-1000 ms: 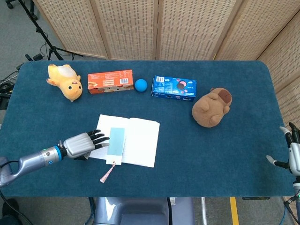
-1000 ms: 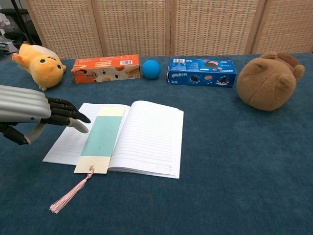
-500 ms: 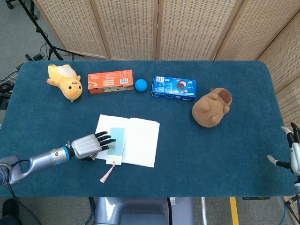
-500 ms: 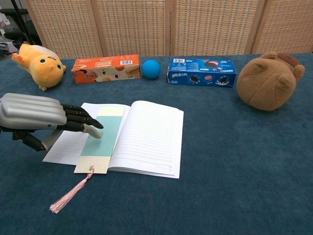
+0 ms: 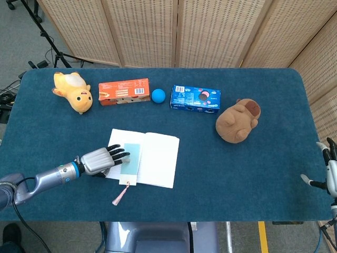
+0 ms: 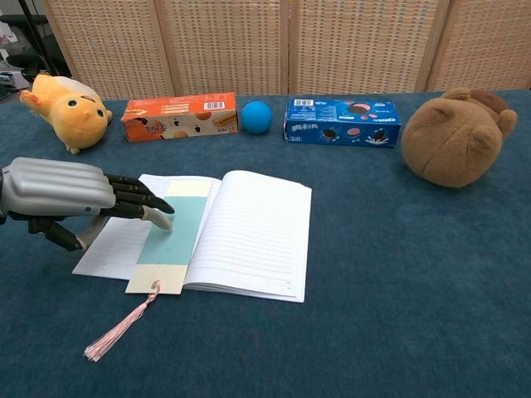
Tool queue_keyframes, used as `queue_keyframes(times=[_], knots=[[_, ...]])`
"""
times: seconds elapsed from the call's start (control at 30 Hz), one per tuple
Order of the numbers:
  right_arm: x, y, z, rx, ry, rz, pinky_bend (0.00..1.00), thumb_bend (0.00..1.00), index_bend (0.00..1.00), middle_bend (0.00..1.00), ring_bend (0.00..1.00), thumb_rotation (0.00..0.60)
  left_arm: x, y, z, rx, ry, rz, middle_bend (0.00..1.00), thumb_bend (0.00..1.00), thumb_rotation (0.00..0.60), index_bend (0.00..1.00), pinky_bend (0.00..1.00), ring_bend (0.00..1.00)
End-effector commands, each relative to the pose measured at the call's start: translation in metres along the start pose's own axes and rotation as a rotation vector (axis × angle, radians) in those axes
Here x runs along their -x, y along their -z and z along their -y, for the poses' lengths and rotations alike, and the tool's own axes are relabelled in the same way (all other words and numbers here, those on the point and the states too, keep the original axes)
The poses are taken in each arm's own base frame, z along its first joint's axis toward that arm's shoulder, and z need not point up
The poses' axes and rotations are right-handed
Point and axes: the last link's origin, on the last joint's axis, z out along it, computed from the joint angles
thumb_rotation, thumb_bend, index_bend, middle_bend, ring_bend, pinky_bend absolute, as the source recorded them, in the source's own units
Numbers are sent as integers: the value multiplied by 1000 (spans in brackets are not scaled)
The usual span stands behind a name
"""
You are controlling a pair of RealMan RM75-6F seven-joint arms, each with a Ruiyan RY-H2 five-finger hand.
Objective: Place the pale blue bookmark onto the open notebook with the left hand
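The pale blue bookmark (image 5: 131,162) (image 6: 175,235) lies flat on the left page of the open notebook (image 5: 157,159) (image 6: 250,231). Its pink tassel (image 5: 120,194) (image 6: 119,329) trails off the notebook's front edge onto the cloth. My left hand (image 5: 99,161) (image 6: 68,194) lies palm down over the notebook's left edge with its fingers stretched out. Its dark fingertips (image 6: 158,212) reach the bookmark's left edge; whether they press on it is unclear. It grips nothing. My right hand (image 5: 330,169) hangs at the table's far right edge, fingers apart and empty, seen only in the head view.
Along the back stand a yellow plush toy (image 5: 75,91), an orange snack box (image 5: 124,91), a blue ball (image 5: 158,95) and a blue cookie box (image 5: 195,98). A brown plush toy (image 5: 237,120) sits at the right. The table is covered in blue cloth (image 5: 237,174).
My left hand has moved right and down from above the notebook's left page until its fingertips came over the bookmark's left edge. The bookmark, notebook and right hand have not moved.
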Motion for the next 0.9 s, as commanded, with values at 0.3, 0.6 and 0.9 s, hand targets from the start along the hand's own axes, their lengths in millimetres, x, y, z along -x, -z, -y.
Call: queue_keyframes(times=[0.3, 0.6, 0.9], knots=[[0, 0, -1, 6, 1, 0, 0, 40, 113, 0, 0, 600, 5, -11, 1, -4, -34, 16, 0, 1000, 316, 0, 0, 0], [0, -1, -2, 12, 1, 0, 0, 40, 113, 0, 0, 600, -2, -19, 5, 28, -162, 10, 0, 1000, 315, 0, 0, 0], [0, -1, -2, 13, 0, -1, 0, 40, 113, 0, 0, 600, -2, -19, 11, 28, -204, 10, 0, 1000, 315, 0, 0, 0]])
